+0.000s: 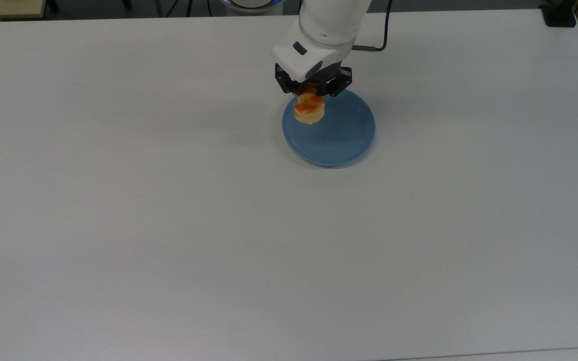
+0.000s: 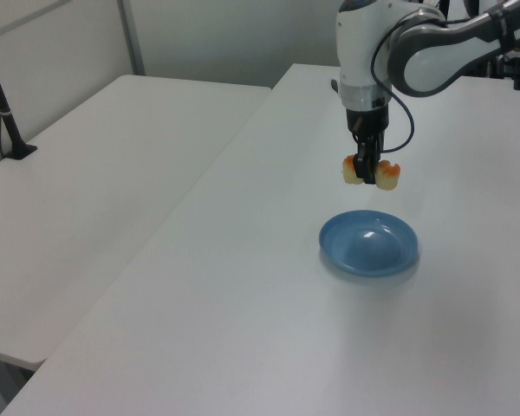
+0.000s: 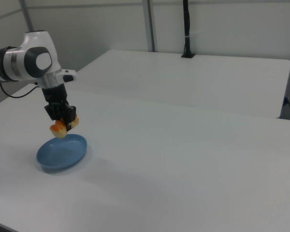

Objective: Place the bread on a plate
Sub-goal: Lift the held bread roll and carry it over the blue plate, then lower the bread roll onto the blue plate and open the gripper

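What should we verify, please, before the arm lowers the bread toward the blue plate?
1. Grip: tool shut on the bread at its middle: ok.
2. Bread clear of the plate, hanging above it in the left view: ok.
3. Plate holds nothing else: ok.
4. Bread centred over the plate: not ok; in the top view it sits toward the top view's left of the plate's middle.
5. Table around the plate free of obstacles: ok.

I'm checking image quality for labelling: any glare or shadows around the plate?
Left view: a pale glare patch on the plate, faint shadow beside it. Top view: soft shadow on the table left of the plate, bread sharp. Right view: even light, no glare.
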You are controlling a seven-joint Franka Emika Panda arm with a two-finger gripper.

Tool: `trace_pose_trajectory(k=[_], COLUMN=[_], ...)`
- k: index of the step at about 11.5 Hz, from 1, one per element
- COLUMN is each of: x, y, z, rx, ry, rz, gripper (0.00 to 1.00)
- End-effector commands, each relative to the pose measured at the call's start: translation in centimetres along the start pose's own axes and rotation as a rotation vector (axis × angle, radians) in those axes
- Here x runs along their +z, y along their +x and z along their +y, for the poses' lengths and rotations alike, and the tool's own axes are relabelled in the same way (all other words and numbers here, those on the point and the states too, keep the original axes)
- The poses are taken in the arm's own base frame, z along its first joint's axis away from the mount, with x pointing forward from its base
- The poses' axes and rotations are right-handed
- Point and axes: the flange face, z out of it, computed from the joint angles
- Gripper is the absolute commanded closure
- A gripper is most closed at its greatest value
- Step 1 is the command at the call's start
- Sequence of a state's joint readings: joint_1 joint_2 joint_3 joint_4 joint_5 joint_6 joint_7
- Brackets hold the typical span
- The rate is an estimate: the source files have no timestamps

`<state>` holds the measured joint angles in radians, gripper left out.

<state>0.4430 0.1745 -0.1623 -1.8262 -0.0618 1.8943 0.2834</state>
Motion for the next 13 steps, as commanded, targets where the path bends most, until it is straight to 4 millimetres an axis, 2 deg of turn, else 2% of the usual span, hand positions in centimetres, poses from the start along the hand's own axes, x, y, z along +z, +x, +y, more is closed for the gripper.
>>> trace_pose_trajectory(k=[1,5,9,13], x=[-0.7,-0.6,3.7,8.6], y=[-0.2,-0.6,0.2,1.4], z=[-2.1,-3.1,-5.2,-6.4], rx=[-0.018,-0.036,-0.049,-0.042], ry=[0.007,0.005,-0.02,-0.042], rz=[0.004,0.0,-0.037,-0.049], gripper=[0.76,0.73,0.71,0.56])
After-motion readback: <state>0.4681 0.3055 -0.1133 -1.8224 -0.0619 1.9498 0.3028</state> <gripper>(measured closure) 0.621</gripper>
